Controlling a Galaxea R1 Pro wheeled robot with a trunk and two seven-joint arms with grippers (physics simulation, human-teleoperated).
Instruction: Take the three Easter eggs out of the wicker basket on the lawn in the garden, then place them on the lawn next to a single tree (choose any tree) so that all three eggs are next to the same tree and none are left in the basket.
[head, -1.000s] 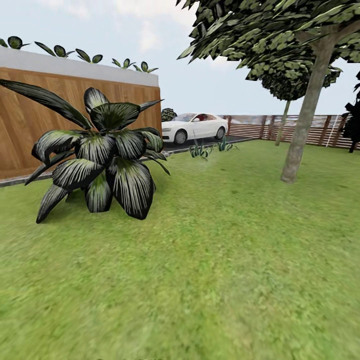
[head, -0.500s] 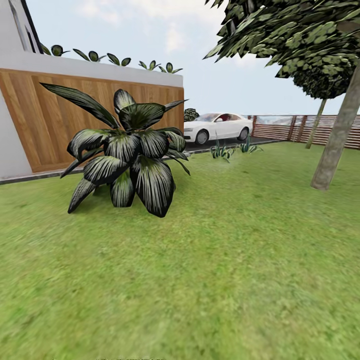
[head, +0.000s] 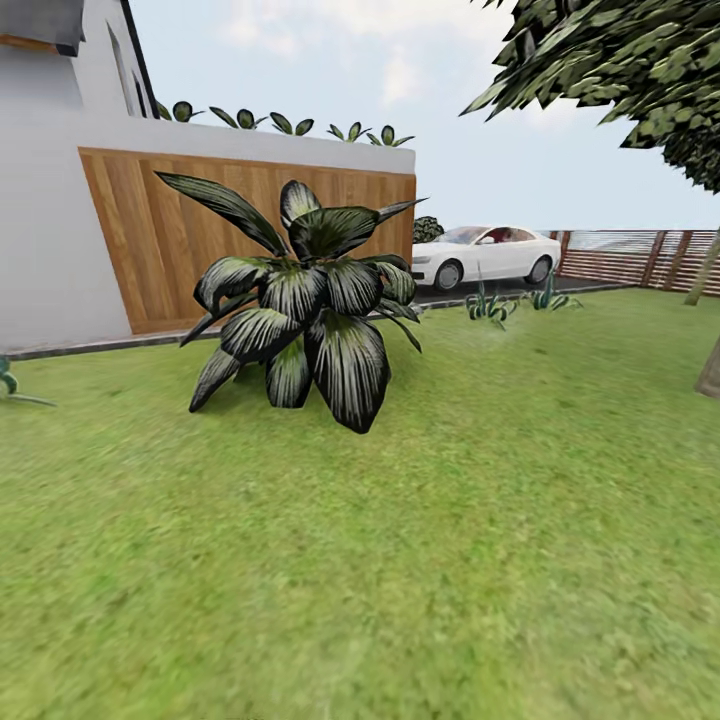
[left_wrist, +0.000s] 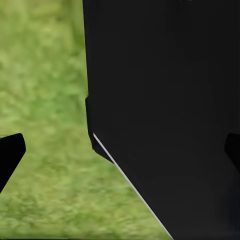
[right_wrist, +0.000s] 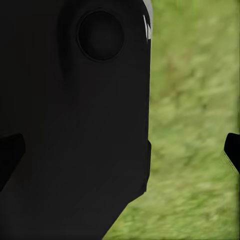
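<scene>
Scene: robot in transit across the lawn (head: 400, 560); head view looks over open grass toward a wood-panelled wall (head: 250, 230).
Task items: 3 Easter eggs and wicker basket are out of frame at this moment; location cannot be given from these views.
Tree: pale trunk of 1 tree (head: 709, 370) cut by the right edge of the head view, dark leafy crown (head: 620, 60) overhead. Candidate drop site.
Other: big dark broad-leaf shrub (head: 300, 310) centre-left on the grass, not a tree, ignore. White car (head: 485, 255) parked beyond the lawn; slatted fence (head: 640, 255) behind it.
Left gripper (left_wrist: 120, 150): 2 dark fingertips at opposite frame edges of the left wrist view, set wide apart, nothing between them; black robot body panel behind, grass below.
Right gripper (right_wrist: 120, 147): same config in the right wrist view, tips wide apart, no load.
Handling (est.): eggs judged light, rigid, smooth, curved, so prone to slip or roll; possibly fragile.
Grasp pt (est.): pinch across the widest middle, long axis across the fingers, moderate force.
Placement (est.): set down on grass just beside the trunk, release low, since a dropped egg may roll.
Basket (est.): loose weave, light; may shift if bumped on reach-in.
Progress: 0 eggs confirmed placed from these views.
</scene>
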